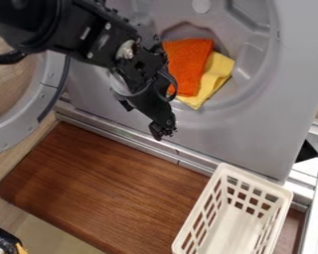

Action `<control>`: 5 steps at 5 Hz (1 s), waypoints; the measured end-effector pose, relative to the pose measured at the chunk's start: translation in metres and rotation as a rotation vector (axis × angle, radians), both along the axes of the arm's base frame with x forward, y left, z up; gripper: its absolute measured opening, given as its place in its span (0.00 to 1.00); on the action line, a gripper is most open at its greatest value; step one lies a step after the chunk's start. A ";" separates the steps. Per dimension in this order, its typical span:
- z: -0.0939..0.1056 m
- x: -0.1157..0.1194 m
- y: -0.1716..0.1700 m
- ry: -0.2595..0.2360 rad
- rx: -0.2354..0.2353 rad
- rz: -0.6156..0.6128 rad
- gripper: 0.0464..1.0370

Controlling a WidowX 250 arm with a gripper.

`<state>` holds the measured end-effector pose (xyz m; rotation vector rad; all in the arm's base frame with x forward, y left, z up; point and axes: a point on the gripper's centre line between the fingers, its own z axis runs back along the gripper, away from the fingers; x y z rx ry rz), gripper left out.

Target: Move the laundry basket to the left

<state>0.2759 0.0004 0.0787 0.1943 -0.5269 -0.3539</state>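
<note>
Above the bench's (102,183) far edge, in the camera view, the claw (163,132) hangs with its tip pointing down and a little to the right. Whether it stands apart or together I cannot tell from this side. Its tip shows against the lower part of a grey panel (255,129), just over the metal rail (141,145) that runs along that edge. The black arm (45,27) comes in from the upper left, slopes down to the right, then bends more steeply at the wrist, with a dark cable looped beside it.

The laundry basket (258,182), cream-coloured with slotted sides, stands upright at the bench's right end, well apart from the claw. Its far short side sits close by the rail, and its long sides slant down and to the left toward the near edge.

Behind the wrist, an orange cloth (190,59) lies partly over a yellow cloth (218,69) in the panel's round recess. Left of these, a round door (26,121) stands open past the bench's far left corner. A black and yellow object (4,240) shows off the bench's near left side.
</note>
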 end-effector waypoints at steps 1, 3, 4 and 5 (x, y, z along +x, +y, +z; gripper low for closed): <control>-0.006 -0.002 -0.001 0.021 -0.007 0.004 0.96; -0.044 0.004 -0.040 0.061 -0.148 0.000 0.96; -0.070 0.002 -0.060 0.110 -0.207 -0.009 0.96; -0.090 0.006 -0.079 0.150 -0.264 -0.015 0.96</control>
